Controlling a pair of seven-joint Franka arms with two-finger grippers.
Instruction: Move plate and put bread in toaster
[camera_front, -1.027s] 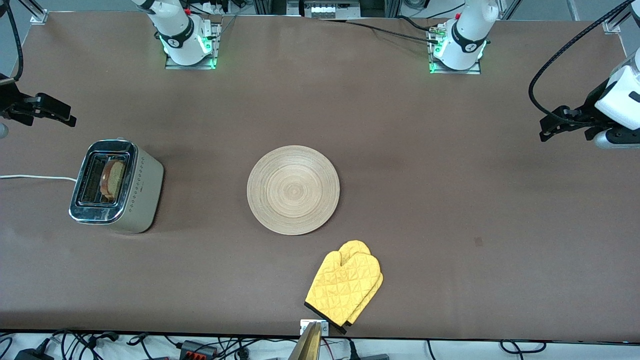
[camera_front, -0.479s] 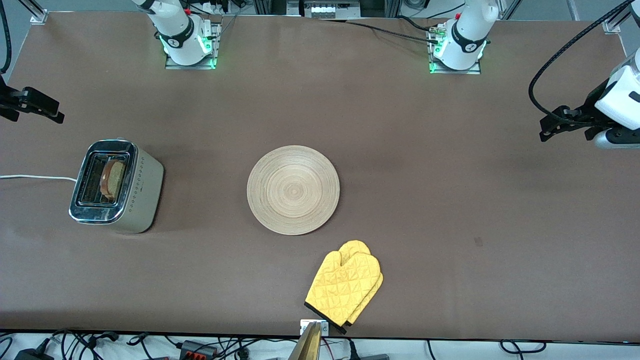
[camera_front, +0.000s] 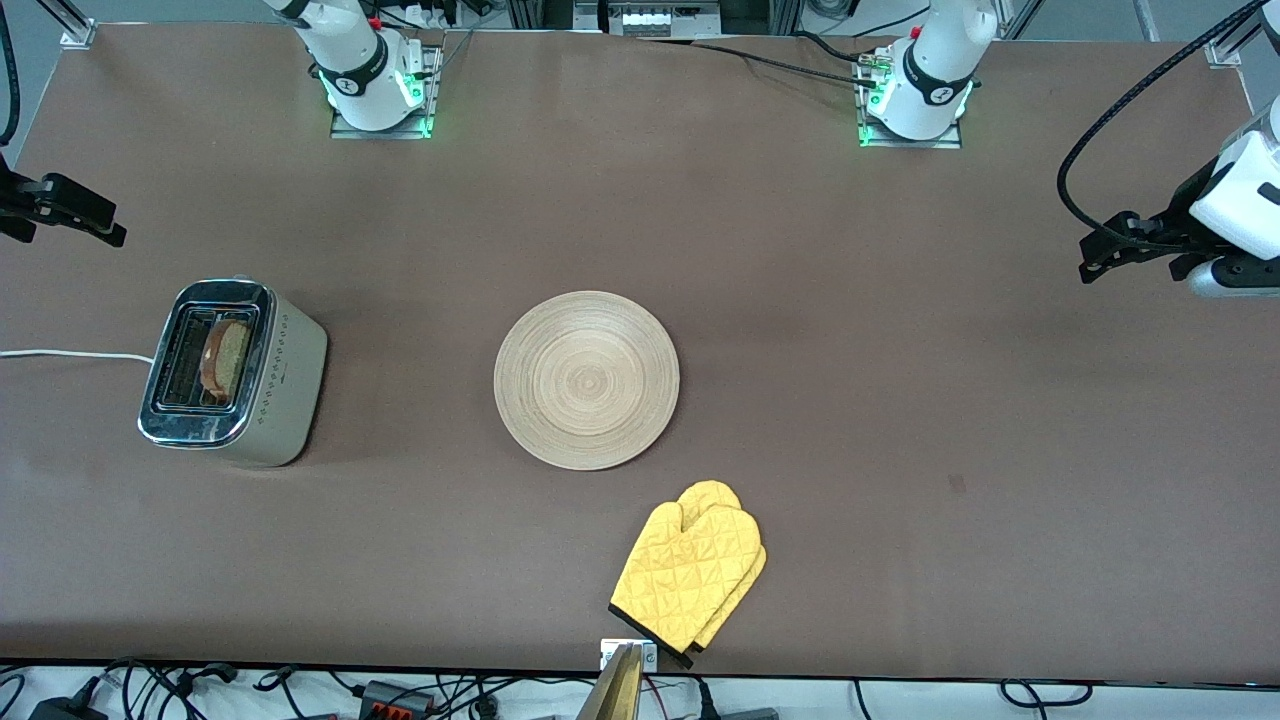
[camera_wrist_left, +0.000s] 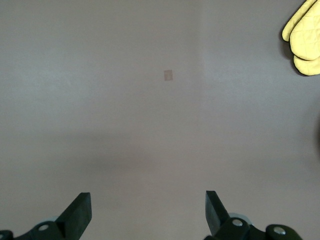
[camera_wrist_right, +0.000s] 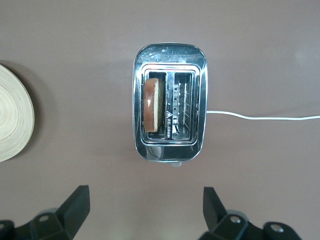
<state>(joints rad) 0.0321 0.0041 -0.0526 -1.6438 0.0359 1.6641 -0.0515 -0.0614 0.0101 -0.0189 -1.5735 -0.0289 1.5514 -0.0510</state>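
the front camera hangs high, facing the arm bases, with the whole table in sight. the right wrist camera looks straight down on the toaster; the left one on bare table with the mitt at its edge.

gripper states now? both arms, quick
Left gripper: jaws open, holding nothing, up over bare table at the left arm's end.
Right gripper: jaws open, holding nothing, up by the toaster, where the bread sits in a slot.
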